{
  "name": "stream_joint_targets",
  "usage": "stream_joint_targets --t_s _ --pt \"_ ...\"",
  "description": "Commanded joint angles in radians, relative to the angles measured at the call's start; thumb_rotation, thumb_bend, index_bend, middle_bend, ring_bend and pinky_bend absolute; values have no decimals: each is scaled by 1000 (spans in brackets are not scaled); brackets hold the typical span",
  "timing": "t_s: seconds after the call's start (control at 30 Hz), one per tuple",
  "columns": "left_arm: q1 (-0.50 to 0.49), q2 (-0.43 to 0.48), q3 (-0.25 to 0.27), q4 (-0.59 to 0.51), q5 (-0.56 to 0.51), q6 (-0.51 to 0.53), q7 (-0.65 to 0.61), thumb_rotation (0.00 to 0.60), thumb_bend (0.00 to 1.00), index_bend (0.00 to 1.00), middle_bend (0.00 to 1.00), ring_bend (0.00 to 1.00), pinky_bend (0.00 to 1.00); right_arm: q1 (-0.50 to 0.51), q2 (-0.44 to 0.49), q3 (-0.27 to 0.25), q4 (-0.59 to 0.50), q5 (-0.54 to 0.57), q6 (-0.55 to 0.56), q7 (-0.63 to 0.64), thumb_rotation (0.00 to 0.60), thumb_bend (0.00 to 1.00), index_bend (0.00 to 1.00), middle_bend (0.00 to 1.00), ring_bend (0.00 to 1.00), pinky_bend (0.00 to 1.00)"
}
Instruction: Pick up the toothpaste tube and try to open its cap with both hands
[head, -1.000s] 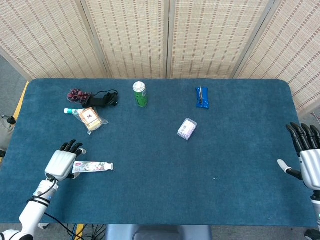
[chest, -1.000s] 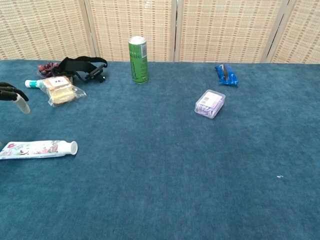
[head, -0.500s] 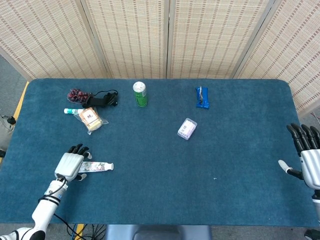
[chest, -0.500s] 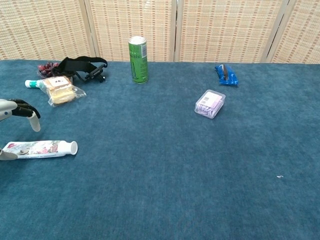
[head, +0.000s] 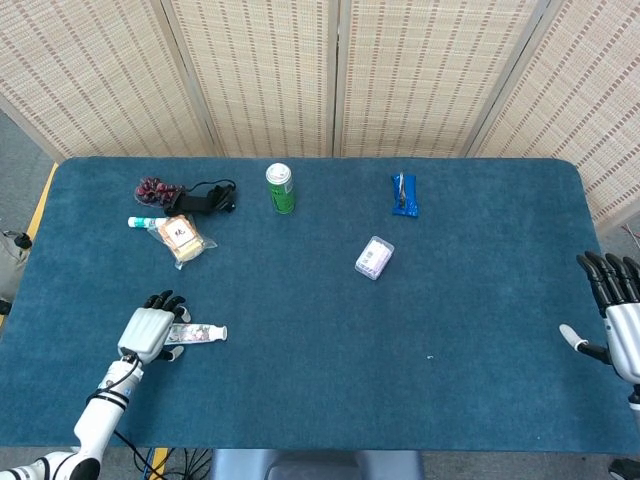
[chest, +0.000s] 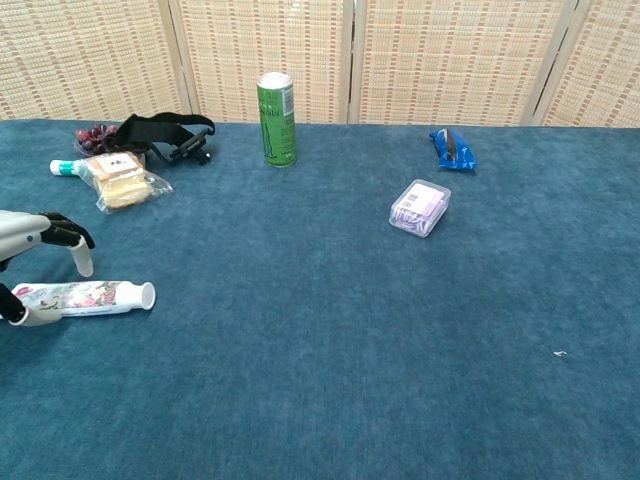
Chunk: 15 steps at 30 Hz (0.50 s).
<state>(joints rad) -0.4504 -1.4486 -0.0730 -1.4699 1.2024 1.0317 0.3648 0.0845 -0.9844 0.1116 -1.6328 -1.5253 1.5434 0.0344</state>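
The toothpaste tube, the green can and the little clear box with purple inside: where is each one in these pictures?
toothpaste tube (chest: 85, 296): chest view, middle of its printed body.
green can (chest: 277, 122): chest view, middle of its side.
clear box (head: 373, 257): head view, centre of its lid.

Blue-carpeted table before woven folding screen panels; grey floor at left, with what may be yellow edging.
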Motion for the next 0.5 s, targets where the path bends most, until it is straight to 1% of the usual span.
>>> stream_joint_targets --t_s 0.03,0.3,0.5 --pt "-5 -13 2 17 -3 -7 -6 551 223 369 180 75 103 -2 1 -2 1 -1 2 3 600 99 29 110 0 0" --pt "-4 -22 17 22 -1 -6 -11 561 225 375 179 75 102 -6 2 -5 -2 -1 5 3 600 98 29 110 0 0" --pt "3 -19 31 13 18 7 -22 556 225 391 180 75 103 -8 3 -8 -5 -4 6 3 600 98 29 110 0 0"
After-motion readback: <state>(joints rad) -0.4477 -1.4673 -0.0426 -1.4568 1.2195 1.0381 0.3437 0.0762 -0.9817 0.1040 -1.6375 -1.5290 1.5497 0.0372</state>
